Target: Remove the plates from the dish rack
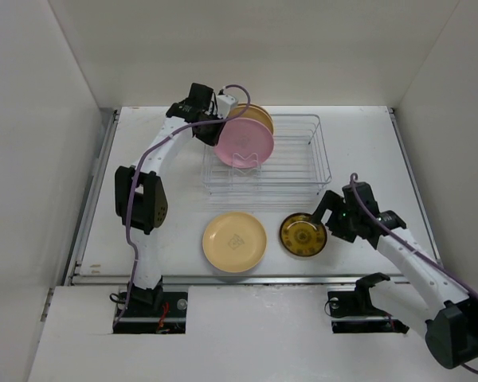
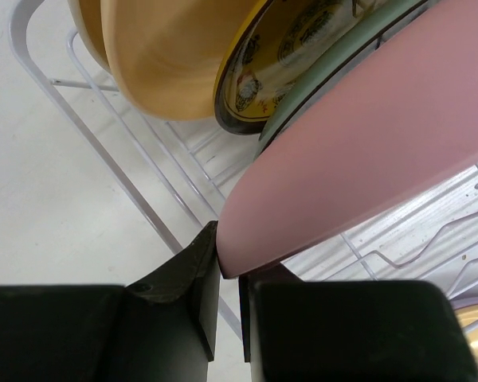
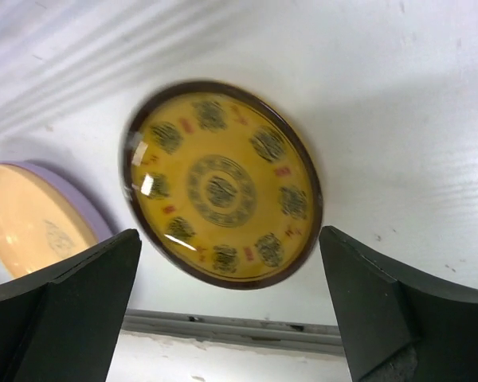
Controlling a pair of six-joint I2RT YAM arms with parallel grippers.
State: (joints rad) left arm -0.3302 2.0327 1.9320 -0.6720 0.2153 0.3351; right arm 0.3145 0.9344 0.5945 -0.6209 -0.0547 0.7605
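1. The pink plate (image 1: 244, 143) stands on edge at the left end of the dish rack (image 1: 303, 159). It is not yet out. The left gripper (image 2: 228, 267) is clamped on its upper rim, one finger on each face.
2. Behind it in the rack, close together, stand a teal-rimmed plate (image 2: 338, 83), a dark-edged patterned plate (image 2: 259, 76) and a yellow-orange plate (image 2: 167, 56). The edge of one more shows at the far left of the wrist view, its colour hard to tell.
3. I judge at least four plates, likely five, are left to unload, with the pink one in hand now.
4. Unloaded plates lie flat on the table (image 1: 366, 151) in front of the rack. The brown-gold plate (image 1: 303, 235) sits face up, apart from the others.
5. To its left a yellow plate (image 1: 234, 241) rests on what looks like a lavender plate (image 3: 84, 199), of which only a rim shows.
6. The right gripper (image 1: 328, 216) hovers just beside the brown-gold plate with its jaws spread wide, holding nothing.
7. By this count roughly three plates are done, so the task looks under halfway.
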